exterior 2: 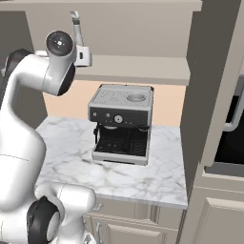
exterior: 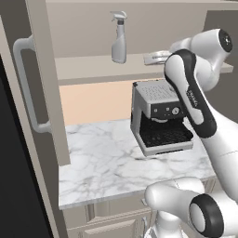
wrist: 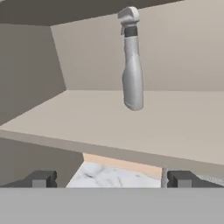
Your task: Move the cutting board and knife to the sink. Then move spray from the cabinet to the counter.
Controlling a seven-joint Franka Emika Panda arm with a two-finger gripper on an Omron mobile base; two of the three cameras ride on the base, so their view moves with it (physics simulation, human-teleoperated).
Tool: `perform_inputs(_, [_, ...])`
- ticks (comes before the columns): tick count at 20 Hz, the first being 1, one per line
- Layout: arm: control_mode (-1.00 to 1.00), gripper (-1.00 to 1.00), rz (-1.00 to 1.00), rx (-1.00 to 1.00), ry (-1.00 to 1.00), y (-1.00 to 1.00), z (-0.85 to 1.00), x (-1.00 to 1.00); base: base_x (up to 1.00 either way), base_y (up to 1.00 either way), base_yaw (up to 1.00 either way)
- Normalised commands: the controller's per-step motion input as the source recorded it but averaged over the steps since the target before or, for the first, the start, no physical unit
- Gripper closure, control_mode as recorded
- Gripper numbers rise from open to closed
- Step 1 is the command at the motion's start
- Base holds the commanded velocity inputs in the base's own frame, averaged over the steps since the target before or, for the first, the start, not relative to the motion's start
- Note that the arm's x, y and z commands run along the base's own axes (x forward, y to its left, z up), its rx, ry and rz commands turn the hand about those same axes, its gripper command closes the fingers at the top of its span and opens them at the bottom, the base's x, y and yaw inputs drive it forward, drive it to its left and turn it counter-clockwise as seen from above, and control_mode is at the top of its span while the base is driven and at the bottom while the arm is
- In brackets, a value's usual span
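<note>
Standing upright on the cabinet point(exterior: 93, 69) shelf, the spray point(exterior: 119, 39) sits left of the gripper point(exterior: 155, 57). From the right base view, an espresso machine point(exterior 2: 122, 124) sits below on the counter point(exterior 2: 157, 171). Hand view: jaws spread wide, empty, spray ahead.

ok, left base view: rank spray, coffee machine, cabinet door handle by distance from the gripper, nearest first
Gripper sits open near the shelf's middle.
1. Spray: upright on the same shelf, just to its left.
2. Coffee machine: on the counter below the gripper.
3. Door handle: far left, on the open cabinet door.
</note>
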Motion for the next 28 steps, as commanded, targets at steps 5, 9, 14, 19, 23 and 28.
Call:
perform_inputs(5, [-1.0, -1.0, 0.0, 0.1, 0.0, 0.0, 0.04, 0.69, 0.0, 0.0, 0.0])
perform_inputs(9, [-1.0, -1.0, 0.0, 0.01, 0.0, 0.03, 0.05, 0.63, 0.0, 0.0, 0.0])
perform_inputs(14, [-1.0, -1.0, 0.0, 0.0, 0.01, 0.11, 0.08, 0.55, 0.0, 0.0, 0.0])
perform_inputs(19, [-1.0, -1.0, 0.02, 0.0, 0.06, 0.19, 0.06, 0.46, 0.0, 0.0, 0.0])
perform_inputs(23, [-1.0, -1.0, 0.06, 0.0, 0.07, 0.1, 0.0, 0.56, 0.0, 0.0, 0.0])
perform_inputs(28, [-1.0, -1.0, 0.06, 0.0, 0.04, 0.02, 0.0, 0.54, 0.0, 0.0, 0.0])
